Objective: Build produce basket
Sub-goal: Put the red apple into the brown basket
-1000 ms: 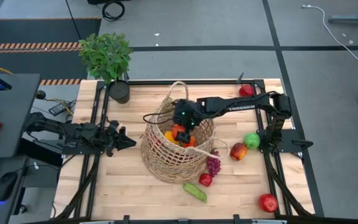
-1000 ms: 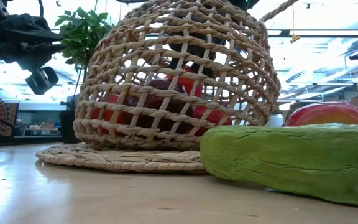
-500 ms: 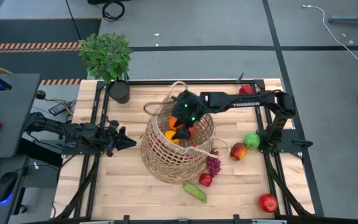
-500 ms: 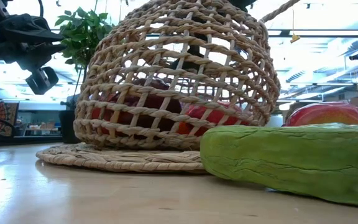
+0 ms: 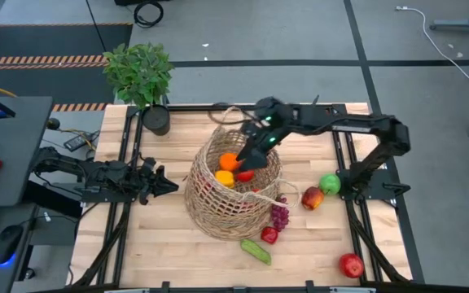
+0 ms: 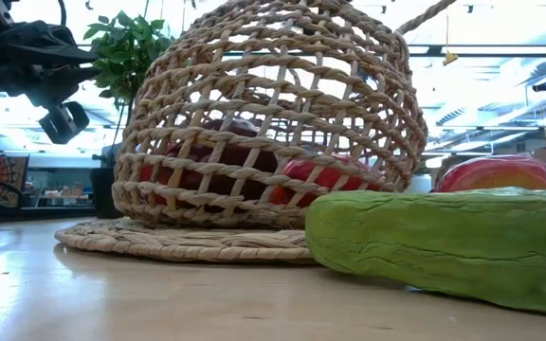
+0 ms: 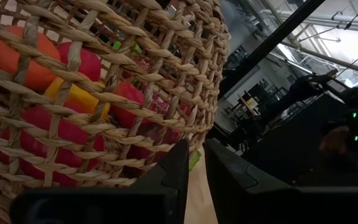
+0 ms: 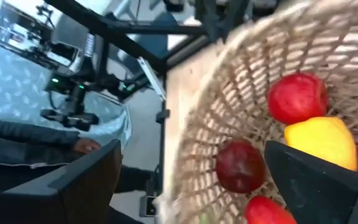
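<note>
Resting on the pale wooden slatted table (image 5: 161,236), the large round open-weave tan wicker basket (image 5: 218,207) sits near the middle, with an orange toy fruit (image 5: 228,161), a yellow toy pepper (image 5: 225,178) and red pieces inside it. The right gripper (image 5: 251,156) hangs above the basket's far rim, its fingers spread wide and holding nothing, as the right wrist view shows. The left gripper (image 5: 168,185) waits just beside the basket's left wall with its fingers nearly together and nothing between them.

Outside the basket lie purple toy grapes (image 5: 279,216), a small red piece (image 5: 269,235) and a green toy cucumber (image 5: 256,251) at its near side, a red-and-yellow apple (image 5: 311,198) and a green apple (image 5: 330,184) to the right, and a red apple (image 5: 350,264) at the near right corner. A leafy green potted plant (image 5: 141,73) stands at the far left corner. Grey floor surrounds the table.

In the low view the weave half hides the red pieces, and the cucumber is cut off at the edge. Another red item (image 5: 322,118) at the far right is partly hidden by the arm.
</note>
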You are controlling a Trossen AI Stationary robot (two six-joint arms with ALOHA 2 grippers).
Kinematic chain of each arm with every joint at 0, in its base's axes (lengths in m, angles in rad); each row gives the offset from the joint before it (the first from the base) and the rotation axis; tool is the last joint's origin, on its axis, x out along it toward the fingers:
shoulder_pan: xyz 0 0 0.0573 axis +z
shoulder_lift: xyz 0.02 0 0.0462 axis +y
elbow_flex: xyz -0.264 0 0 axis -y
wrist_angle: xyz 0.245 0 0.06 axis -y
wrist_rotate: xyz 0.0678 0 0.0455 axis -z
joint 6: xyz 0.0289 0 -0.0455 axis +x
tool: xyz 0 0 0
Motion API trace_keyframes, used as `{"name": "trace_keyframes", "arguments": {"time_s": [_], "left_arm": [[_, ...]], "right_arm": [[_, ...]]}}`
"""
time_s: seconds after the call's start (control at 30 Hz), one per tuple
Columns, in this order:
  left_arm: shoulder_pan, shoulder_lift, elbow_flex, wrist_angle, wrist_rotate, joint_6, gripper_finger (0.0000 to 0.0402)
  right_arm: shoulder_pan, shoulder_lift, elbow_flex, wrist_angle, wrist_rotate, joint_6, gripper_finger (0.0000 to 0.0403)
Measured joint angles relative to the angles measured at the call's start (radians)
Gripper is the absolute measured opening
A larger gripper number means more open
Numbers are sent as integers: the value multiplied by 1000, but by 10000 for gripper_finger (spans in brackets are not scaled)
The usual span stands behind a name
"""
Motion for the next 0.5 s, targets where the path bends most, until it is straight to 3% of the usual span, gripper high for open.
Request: {"name": "trace_keyframes", "arguments": {"time_s": [0.17, 0.33, 0.5], "left_arm": [[0, 0, 0, 0, 0, 0, 63], [0, 0, 0, 0, 0, 0, 59], [0, 0, 0, 0, 0, 0, 56]], "right_arm": [[-22, -126, 0, -88, 59, -22, 399], [-60, -223, 0, -253, 191, -45, 396], [-121, -288, 0, -378, 236, -87, 391]]}}
